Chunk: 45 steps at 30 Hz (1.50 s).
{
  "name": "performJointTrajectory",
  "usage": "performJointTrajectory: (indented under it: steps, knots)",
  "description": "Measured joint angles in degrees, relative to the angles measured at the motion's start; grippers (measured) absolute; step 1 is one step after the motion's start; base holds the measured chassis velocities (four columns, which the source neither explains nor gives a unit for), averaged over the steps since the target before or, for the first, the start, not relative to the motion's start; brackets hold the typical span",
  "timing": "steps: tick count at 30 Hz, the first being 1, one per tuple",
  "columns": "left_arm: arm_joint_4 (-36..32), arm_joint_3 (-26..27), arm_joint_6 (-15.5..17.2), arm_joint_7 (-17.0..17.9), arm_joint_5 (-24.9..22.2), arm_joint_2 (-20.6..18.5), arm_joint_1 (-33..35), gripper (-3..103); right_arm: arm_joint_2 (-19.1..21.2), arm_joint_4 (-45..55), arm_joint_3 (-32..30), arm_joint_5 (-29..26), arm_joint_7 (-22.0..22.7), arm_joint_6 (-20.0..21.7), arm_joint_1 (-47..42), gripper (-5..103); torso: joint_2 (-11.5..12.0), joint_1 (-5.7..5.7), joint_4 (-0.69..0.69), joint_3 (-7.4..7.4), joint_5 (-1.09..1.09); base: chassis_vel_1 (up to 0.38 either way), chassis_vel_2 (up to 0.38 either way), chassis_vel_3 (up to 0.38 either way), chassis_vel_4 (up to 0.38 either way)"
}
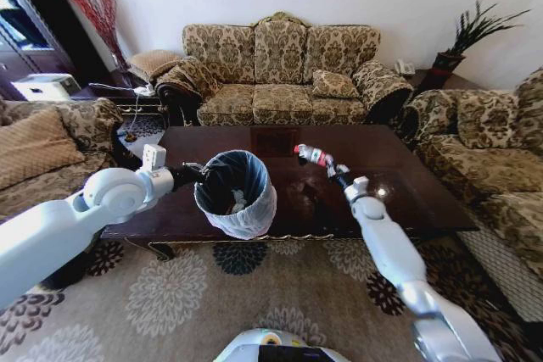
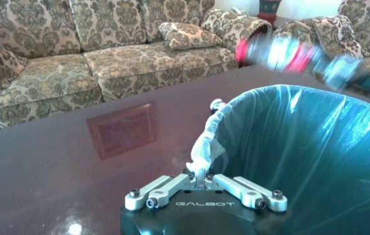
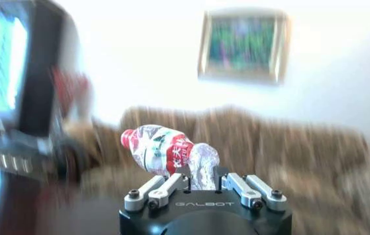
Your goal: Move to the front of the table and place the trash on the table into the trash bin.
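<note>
Two grippers are engaged. The left gripper (image 1: 188,175) is clamped on the rim of the trash bin (image 1: 236,193), its fingers (image 2: 165,188) closed together over the folded edge of the white plastic liner (image 2: 204,144); the bin is held above the near left part of the table (image 1: 407,184), in front of the sofa (image 1: 280,69). Some pale litter is seen lying at the bottom of the bin.

The right gripper (image 1: 333,167) is pinched on the crushed end of a clear plastic bottle (image 1: 313,155) with a red label, the red cap pointing away from the wrist. The bottle is held in the air over the table top, just to the right of the bin's mouth and not touching it. In the left wrist view the bottle (image 2: 283,55) is seen beyond the far rim.
</note>
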<state>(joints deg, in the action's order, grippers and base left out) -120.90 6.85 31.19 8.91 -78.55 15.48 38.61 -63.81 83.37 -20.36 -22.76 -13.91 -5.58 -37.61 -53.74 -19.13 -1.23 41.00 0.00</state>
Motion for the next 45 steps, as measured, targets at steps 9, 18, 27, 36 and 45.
performJointTrajectory:
  steps: [9,18,27,36,45]
  knots:
    - [0.00,0.00,0.00,0.00,0.00,0.00,0.00,0,12.13,29.46,1.23,-9.51,-6.20,1.65,-2.41,16,-0.02,0.02,0.00,-0.01,0.00,0.000,0.000,0.000,0.000]
    - [0.00,0.00,0.00,0.00,0.00,0.00,0.00,0,26.09,31.84,5.13,-13.19,-22.53,-2.40,0.32,12,-0.01,0.00,0.01,0.00,0.02,0.000,0.000,0.000,0.000]
    - [0.00,0.00,0.00,0.00,0.00,0.00,0.00,0,29.20,30.51,9.54,-7.55,-30.80,-3.92,8.88,9,-0.01,0.00,0.01,0.00,0.01,0.000,0.000,0.000,0.000]
    - [0.00,0.00,0.00,0.00,0.00,0.00,0.00,0,27.11,27.90,18.93,0.13,-37.27,-4.52,25.41,8,-0.01,0.00,-0.01,0.01,-0.02,0.000,0.000,0.000,0.000]
    - [0.00,0.00,0.00,0.00,0.00,0.00,0.00,0,23.93,23.79,27.74,5.99,-44.83,-6.06,36.48,7,0.00,0.00,0.01,0.01,0.00,0.000,0.000,0.000,0.000]
